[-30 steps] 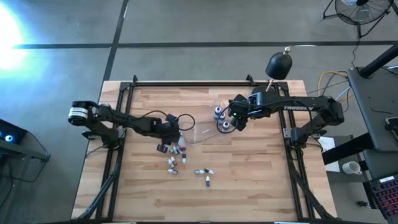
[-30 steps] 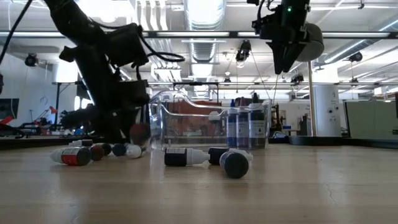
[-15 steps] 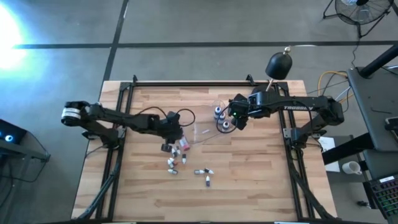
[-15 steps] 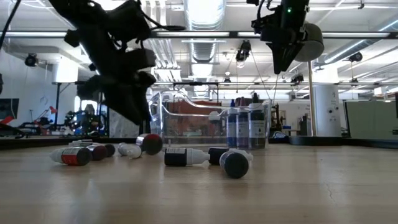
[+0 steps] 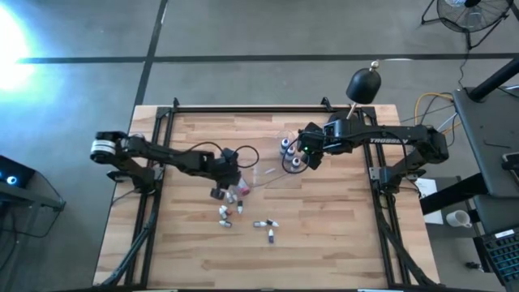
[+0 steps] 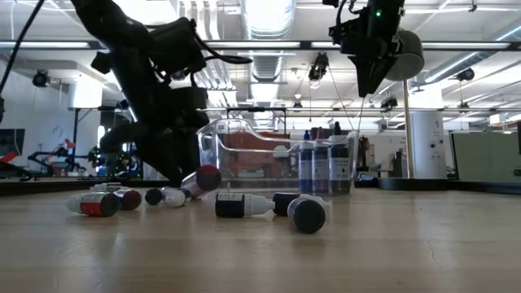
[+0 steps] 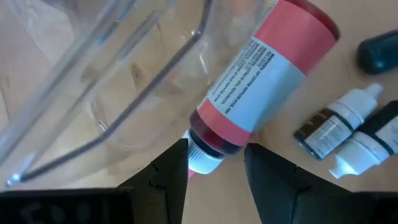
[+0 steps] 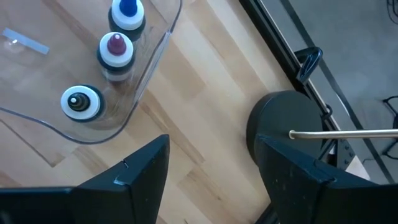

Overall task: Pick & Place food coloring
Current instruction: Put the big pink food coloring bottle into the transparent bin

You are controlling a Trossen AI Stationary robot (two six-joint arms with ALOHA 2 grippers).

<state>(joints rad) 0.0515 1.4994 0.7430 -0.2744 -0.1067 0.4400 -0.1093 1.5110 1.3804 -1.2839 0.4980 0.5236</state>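
Note:
My left gripper (image 7: pixel 216 149) is shut on a red food coloring bottle (image 7: pixel 267 74) beside the near left end of the clear plastic tray (image 5: pixel 268 170). In the low view the bottle (image 6: pixel 207 177) hangs tilted under the gripper, its round base facing the camera. Three bottles (image 8: pixel 115 50) stand upright in the tray's right end. My right gripper (image 8: pixel 211 180) is open, high above that end (image 6: pixel 374 81), with nothing between its fingers. Several small bottles (image 5: pixel 227 212) lie on their sides on the wooden table. My left gripper pinches the red bottle's white cap end (image 7: pixel 200 157) between its two fingers. The fingers slant down from the table's left, and the bottle's body runs on beyond them toward the tray. The bottle is tilted, and its base looks just clear of the table.
A black domed lamp (image 5: pixel 363 83) stands at the far right behind the tray. Loose bottles lie near the middle (image 5: pixel 266 224), with dark and white-capped ones (image 7: pixel 339 127) close to my left gripper. Black frame rails (image 5: pixel 154 162) run along the table's left and right sides.
My left gripper has carried the red bottle a little toward the tray, dipping and then rising slightly. The bottle stays tilted in the hold.

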